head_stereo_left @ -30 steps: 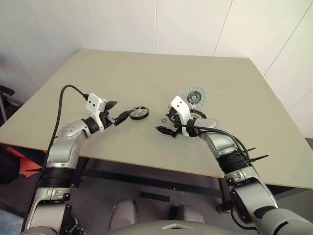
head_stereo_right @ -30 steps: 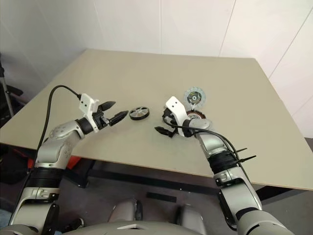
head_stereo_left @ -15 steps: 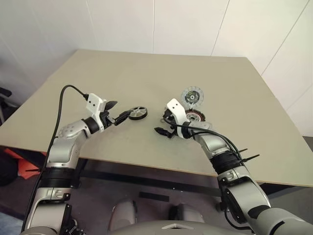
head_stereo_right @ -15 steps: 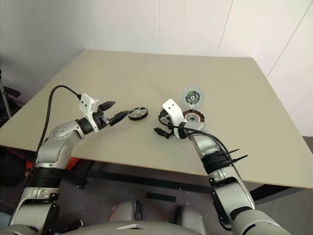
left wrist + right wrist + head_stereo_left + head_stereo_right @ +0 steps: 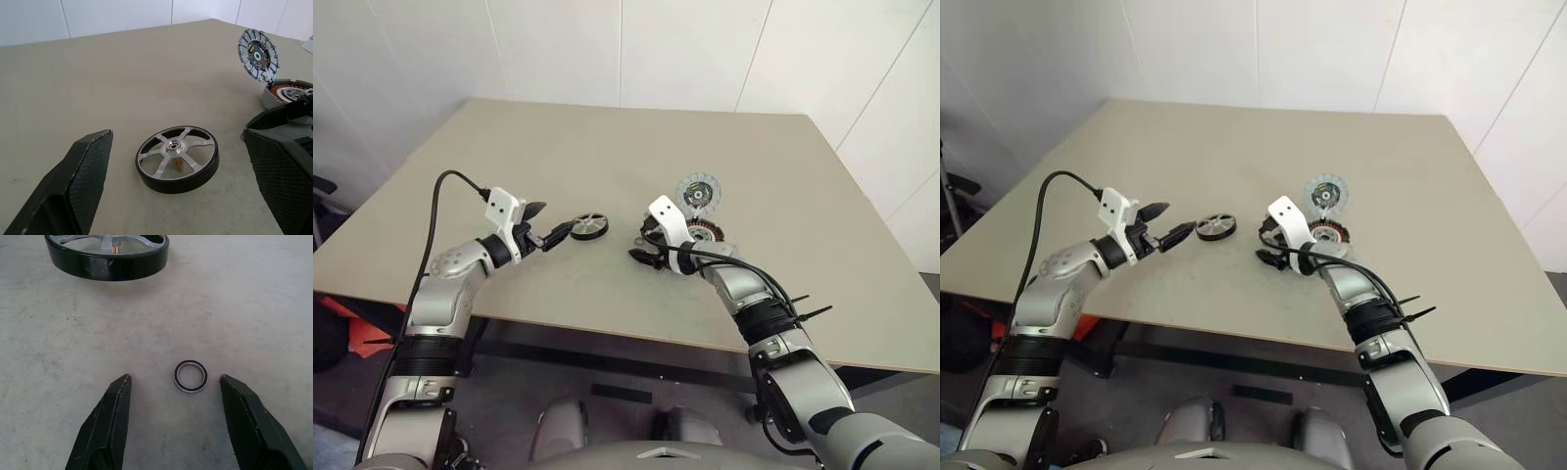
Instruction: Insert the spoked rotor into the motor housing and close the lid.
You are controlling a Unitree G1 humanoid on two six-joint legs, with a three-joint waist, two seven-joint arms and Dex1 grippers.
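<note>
The spoked rotor [image 5: 177,159] is seen lying flat on the beige table [image 5: 558,147], black rim outward, silvery spokes and hub facing up. The left gripper [image 5: 553,223] is held just short of the rotor on its left side, pointing toward it roughly level; its two black fingers [image 5: 85,171] are spread wide, one to each side of the rotor, and nothing is gripped. No contact with the rim is evident.

The motor housing [image 5: 703,233] is observed standing on the table to the right of the rotor, copper-brown windings visible inside the silvery cup. The lid [image 5: 699,192] is positioned just beyond the housing; in the left wrist view it appears tilted up on edge behind the cup, ribbed face and dark centre showing.

A small metal ring [image 5: 190,376] lies flat on the table between rotor and housing. The right gripper [image 5: 176,396] is angled down over it, fingers parted with the ring lying between the tips, nearer one finger [image 5: 247,416] than the other. The ring is not touched, and nothing is held by this gripper.
</note>
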